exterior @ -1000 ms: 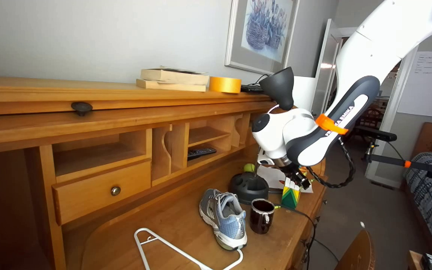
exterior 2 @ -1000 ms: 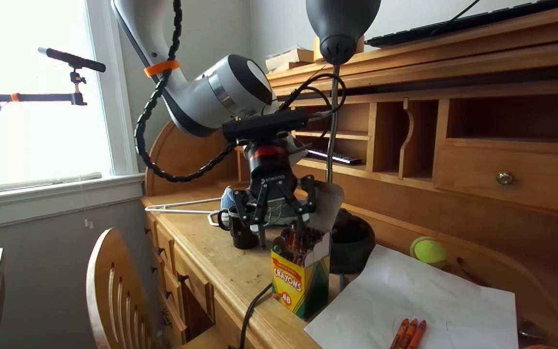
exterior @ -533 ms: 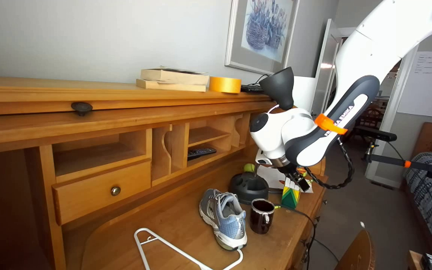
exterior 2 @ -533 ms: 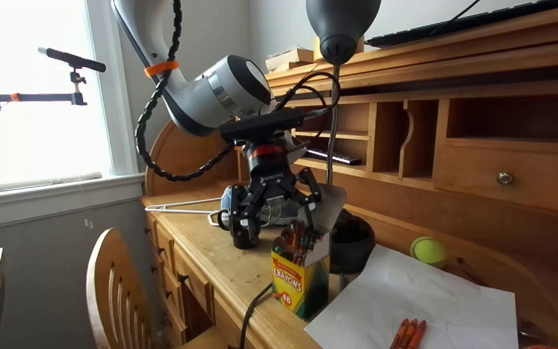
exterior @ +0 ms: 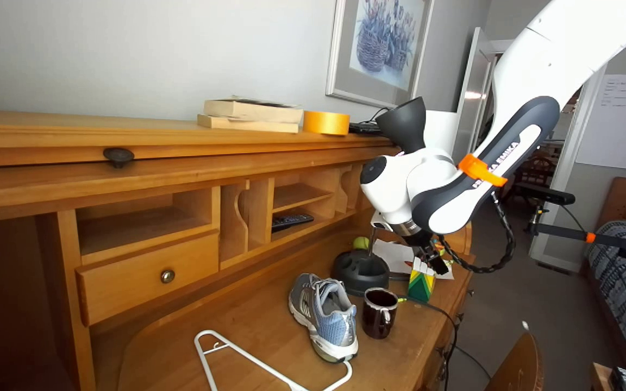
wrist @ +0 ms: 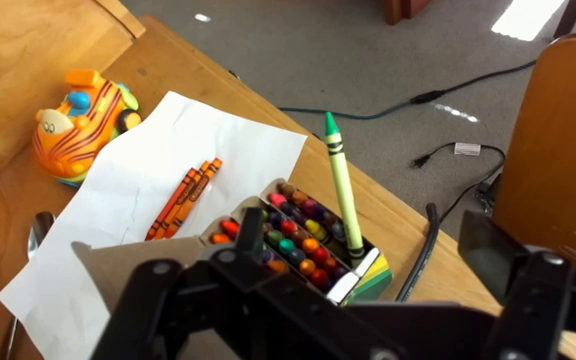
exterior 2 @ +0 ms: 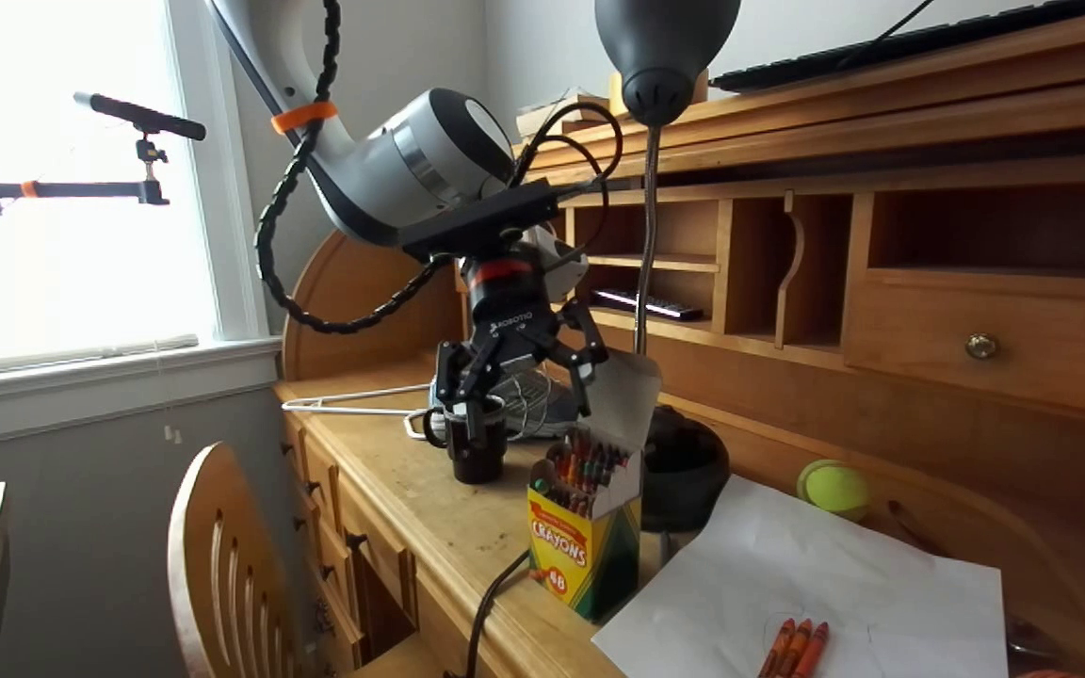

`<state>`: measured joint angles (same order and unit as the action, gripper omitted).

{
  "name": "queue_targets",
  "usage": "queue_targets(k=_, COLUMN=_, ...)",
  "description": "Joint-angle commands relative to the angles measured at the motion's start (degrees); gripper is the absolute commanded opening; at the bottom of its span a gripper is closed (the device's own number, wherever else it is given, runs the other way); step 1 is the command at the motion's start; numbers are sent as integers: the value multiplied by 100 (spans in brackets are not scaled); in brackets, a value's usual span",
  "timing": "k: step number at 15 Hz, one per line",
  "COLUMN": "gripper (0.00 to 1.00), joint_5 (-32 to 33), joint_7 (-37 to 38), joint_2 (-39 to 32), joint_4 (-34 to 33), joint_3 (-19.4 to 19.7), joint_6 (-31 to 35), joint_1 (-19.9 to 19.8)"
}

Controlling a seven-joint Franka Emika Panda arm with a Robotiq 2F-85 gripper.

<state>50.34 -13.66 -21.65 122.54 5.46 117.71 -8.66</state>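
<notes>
In an exterior view, the end effector [exterior 2: 530, 426] is held above the counter [exterior 2: 467, 508] with its two fingers [exterior 2: 583, 394] spread wide apart; one finger is seen in front of a dark mug [exterior 2: 482, 464], and the other just beside the raised flap [exterior 2: 625, 400] of a yellow and green crayon box [exterior 2: 590, 551], though whether the flap is touched cannot be told. The crayon box is stood upright near the counter's front edge, crayons [exterior 2: 590, 461] of many colours are held in it, and a black cable [exterior 2: 486, 603] is draped beside it. A sheet of white paper [exterior 2: 750, 584] is laid next to the box, three orange crayons [exterior 2: 795, 650] are gathered on the sheet, and a tennis ball [exterior 2: 833, 490] is set just beside its edge. In an exterior view, the crayon box is partly covered by the end effector, and the black base [exterior: 357, 274] of a desk lamp [exterior: 404, 127] is shown near the box. The mug is placed upright beside a grey and blue sneaker [exterior: 328, 317], by whose heel a white clothes hanger [exterior: 261, 364] is laid. In the wrist view, the two fingers are seen well apart, and the crayon box is partly hidden by one of them. Crayon tips [wrist: 310, 245] are shown in rows inside it, and a green crayon [wrist: 342, 185] is seen jutting from its end. Beyond the paper, an orange striped toy vehicle [wrist: 85, 127] is placed, and a metal spoon [wrist: 41, 229] is partly covered by the sheet.
</notes>
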Motion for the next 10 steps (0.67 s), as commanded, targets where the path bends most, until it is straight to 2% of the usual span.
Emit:
queue_targets(k=1, gripper=100, joint_5=-377, joint_7=488, joint_2=486, joint_4=481, joint_3=0, joint_6=1, joint_1=23)
queue_targets(k=2, gripper=100, joint_5=-451, joint_7=606, joint_2=609, joint_4=609, joint_3=7, joint_6=71, joint_1=21)
queue_targets(k=3, gripper=75, joint_5=-548, joint_7=700, joint_2=800, joint_4=802, joint_3=5, joint_6=208, joint_1=2)
queue_targets(k=4, gripper=73, joint_5=-617, joint_7=785, joint_2=943, joint_4=946, joint_3=17, joint_6=279, joint_1=1)
queue_targets(k=7, gripper=49, joint_5=-709, joint_7=1168, joint_2=1449, joint_4=1433, joint_3=76, joint_6=605, joint_1=6)
queue_targets(k=8, gripper=87, joint_5=-588, joint_7=1296, joint_2=1636, joint_4=1623, joint_3=108, joint_6=748, joint_1=16)
queue_targets(k=10, gripper=88, joint_5=-544, joint_7=1520, joint_2=1963, joint_4=1941, joint_3=186, joint_6=1060, joint_1=-26)
